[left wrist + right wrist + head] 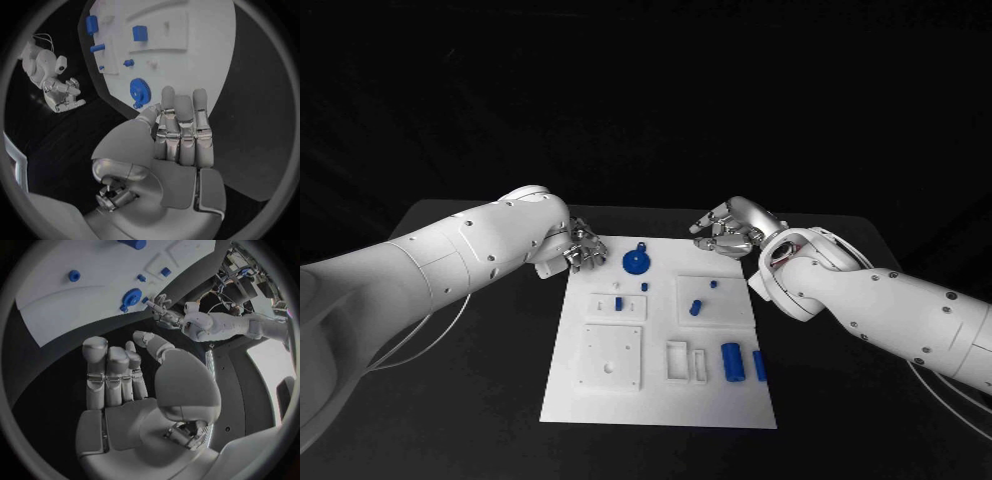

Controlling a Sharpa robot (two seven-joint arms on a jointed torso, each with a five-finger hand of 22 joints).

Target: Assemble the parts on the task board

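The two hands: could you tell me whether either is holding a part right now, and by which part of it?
The left hand holds a small blue part at its fingertips. The left hand hovers by the blue gear at the task board's far edge, fingers closed on the part; the right hand is empty over the black table.

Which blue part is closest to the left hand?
The small blue part at the left hand's fingertips, beside the round, toothed blue gear at the board's far end; the others lie nearer the robot.

Place: I'm looking at a robotics lab.
Evidence: black table carrying a white task board, dark backdrop surrounding it.
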